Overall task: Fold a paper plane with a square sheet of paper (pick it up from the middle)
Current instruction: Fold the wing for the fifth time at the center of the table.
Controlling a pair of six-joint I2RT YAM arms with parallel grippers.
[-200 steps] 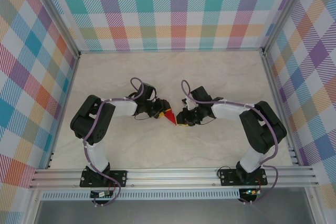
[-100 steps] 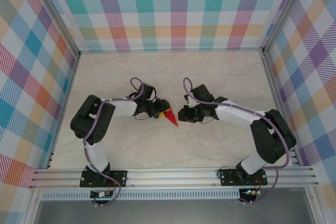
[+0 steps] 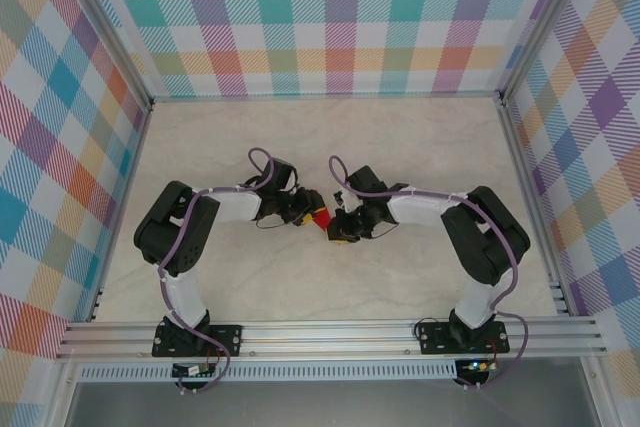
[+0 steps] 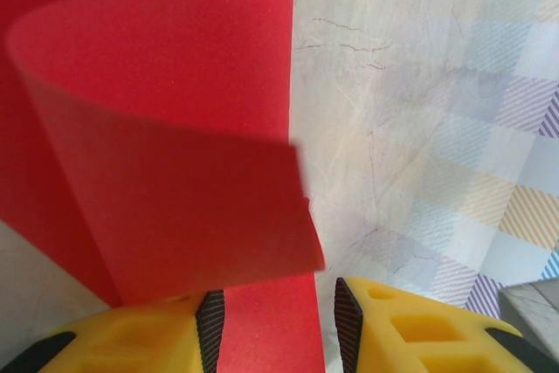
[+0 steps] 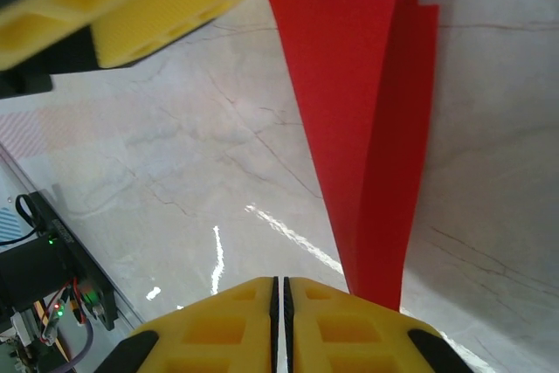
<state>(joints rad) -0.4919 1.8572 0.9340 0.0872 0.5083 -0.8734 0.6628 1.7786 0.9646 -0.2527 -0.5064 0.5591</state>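
The paper plane (image 3: 321, 216) is a folded red strip narrowing to a point, held up between my two grippers at the table's middle. My left gripper (image 3: 303, 209) grips its wide end: red paper (image 4: 175, 128) fills the space between the yellow fingers (image 4: 278, 331), touching the left pad, with a slim gap at the right pad. In the right wrist view the plane (image 5: 362, 128) hangs down from the left gripper's fingers (image 5: 148, 15). My right gripper (image 5: 281, 290) is shut with nothing between its pads. The plane's narrow end passes just beside its right finger.
The pale marble table (image 3: 420, 147) is walled by checked panels (image 3: 330, 17) at the back and both sides. An aluminium rail (image 3: 330, 332) with both arm bases runs along the near edge. Electronics with small lights (image 5: 52, 286) sit low at the left of the right wrist view.
My right gripper drew back to the right, baring the plane's tip, then came in again over the tip while its jaws closed. The left gripper and the plane stayed put.
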